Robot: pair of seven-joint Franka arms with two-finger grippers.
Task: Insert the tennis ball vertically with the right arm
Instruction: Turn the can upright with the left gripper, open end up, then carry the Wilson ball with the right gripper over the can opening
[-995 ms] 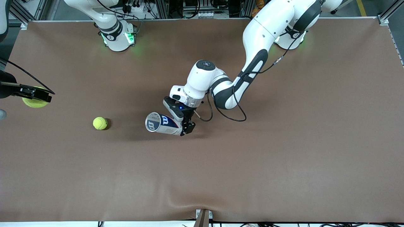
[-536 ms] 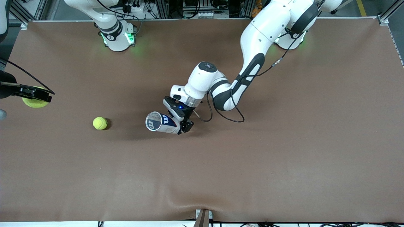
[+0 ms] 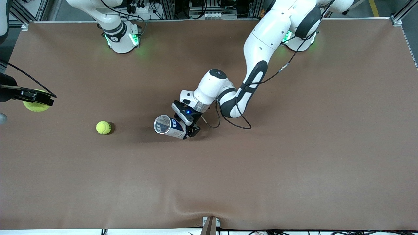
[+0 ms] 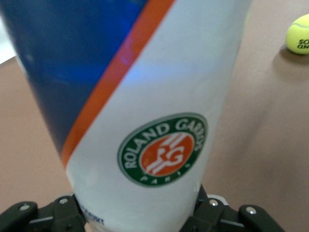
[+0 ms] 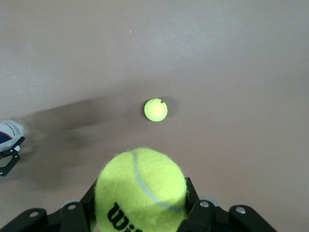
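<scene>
Front view: left pincer [image 3: 190,130] clamps a tilted ball can [image 3: 169,126] above mid-surface [image 3: 294,156]; right pincer [image 3: 36,99], at the right arm's end, grips a tennis ball [image 3: 34,107]. A second tennis ball [image 3: 103,127] lies between them.

Left wrist view: the can [image 4: 145,106] fills the closed fingers [image 4: 19,215].

Right wrist view: the held ball [image 5: 140,191] sits lower in the picture than the loose ball [image 5: 156,109].

A high front camera looks down across the whole table [image 3: 294,169] toward both bases. The left wrist camera sits close against the can [image 4: 145,111]. The right wrist camera looks down from height; all three views share the loose ball [image 3: 103,127].
</scene>
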